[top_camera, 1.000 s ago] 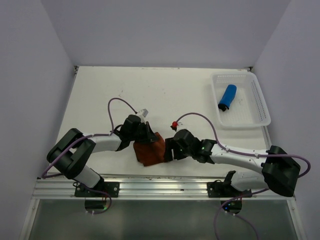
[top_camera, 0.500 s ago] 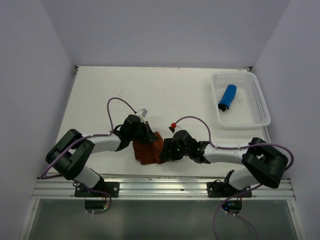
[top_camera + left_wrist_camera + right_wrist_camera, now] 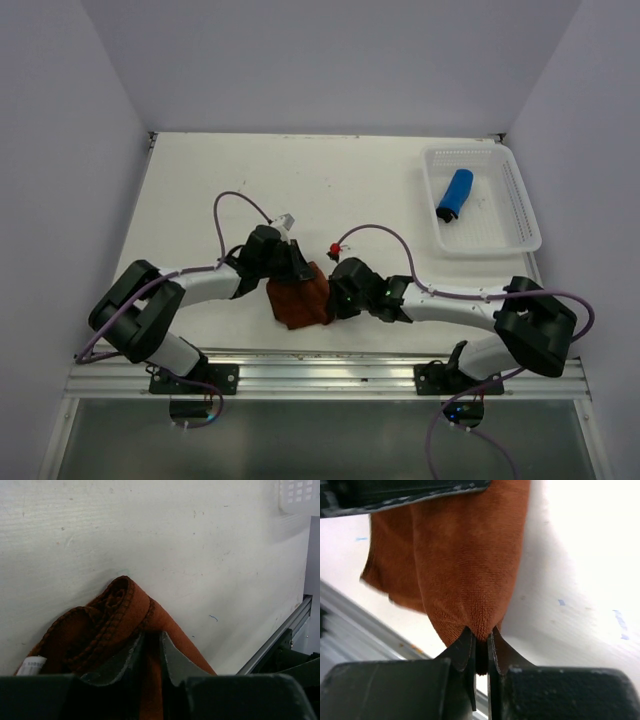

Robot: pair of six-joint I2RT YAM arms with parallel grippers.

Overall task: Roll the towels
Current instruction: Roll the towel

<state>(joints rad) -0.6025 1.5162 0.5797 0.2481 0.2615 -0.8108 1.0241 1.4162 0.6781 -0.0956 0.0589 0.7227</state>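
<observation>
both tools pinching the brown towel, blue one already in the basket

at the near edge of the desk (image 3: 200,190), between the two arms, the rust-brown towel (image 3: 300,298) lies bunched and partly wound. the left tool (image 3: 150,642) is nearly closed, with a fold of the cloth between its tips beside a thick rolled hem. the right tool (image 3: 480,640) is clamped tight on a pointed corner of the same towel from the other side.

the bright blue towel (image 3: 455,195) sits rolled in the white mesh basket (image 3: 520,215) at the far right, so that half looks finished. the step in hand seems to be rolling the brown towel. the next move likely calls for keeping both pinches firm and turning the cloth evenly, so the roll does not slacken.

a small white tag (image 3: 31,666) shows at the towel's edge; its print is too blurred to read. no brand is visible.
</observation>
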